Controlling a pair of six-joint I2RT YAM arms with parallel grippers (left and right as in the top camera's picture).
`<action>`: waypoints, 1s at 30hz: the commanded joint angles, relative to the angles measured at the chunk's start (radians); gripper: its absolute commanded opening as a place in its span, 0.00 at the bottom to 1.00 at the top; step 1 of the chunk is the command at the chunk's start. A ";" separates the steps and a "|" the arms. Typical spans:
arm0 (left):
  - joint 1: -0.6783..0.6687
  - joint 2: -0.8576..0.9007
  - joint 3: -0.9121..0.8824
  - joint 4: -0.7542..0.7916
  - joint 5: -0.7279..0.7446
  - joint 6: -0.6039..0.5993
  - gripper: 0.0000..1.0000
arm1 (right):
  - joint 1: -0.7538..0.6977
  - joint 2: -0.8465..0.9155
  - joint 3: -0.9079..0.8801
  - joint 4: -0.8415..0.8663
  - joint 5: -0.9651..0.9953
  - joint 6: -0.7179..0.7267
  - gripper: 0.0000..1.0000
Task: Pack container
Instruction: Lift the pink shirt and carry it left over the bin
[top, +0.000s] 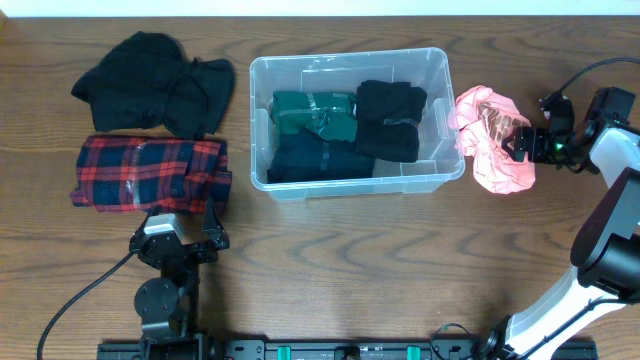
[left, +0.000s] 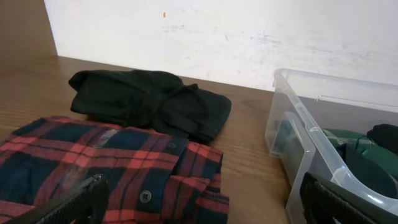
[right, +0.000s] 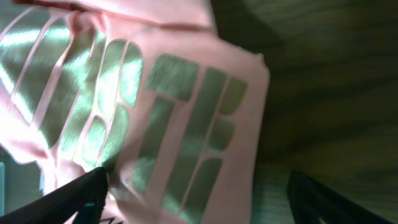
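The clear plastic container (top: 350, 56) stands mid-table with a green garment (top: 315, 112), a dark navy one (top: 315, 158) and a black one (top: 392, 118) folded inside. Just right of it lies a crumpled pink garment (top: 488, 135) with shiny lettering. My right gripper (top: 515, 143) hovers over its right side. In the right wrist view the gripper (right: 199, 179) is open, jaws wide, with the pink garment (right: 124, 93) under and between them. My left gripper (top: 181, 215) is open at the near edge of a red plaid shirt (top: 150, 172), holding nothing.
A black garment (top: 155, 82) lies at the back left behind the plaid shirt. In the left wrist view the plaid shirt (left: 93, 155) is close below, the black garment (left: 149, 102) beyond it, and the container's wall (left: 311, 137) to the right.
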 joint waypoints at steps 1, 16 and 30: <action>0.005 -0.005 -0.017 -0.035 -0.009 0.006 0.98 | -0.005 0.021 -0.007 -0.007 -0.029 -0.040 0.86; 0.005 -0.005 -0.017 -0.035 -0.009 0.006 0.98 | -0.005 0.028 -0.019 -0.023 -0.023 -0.039 0.69; 0.005 -0.005 -0.017 -0.035 -0.009 0.006 0.98 | -0.005 0.030 -0.121 0.112 0.015 0.052 0.44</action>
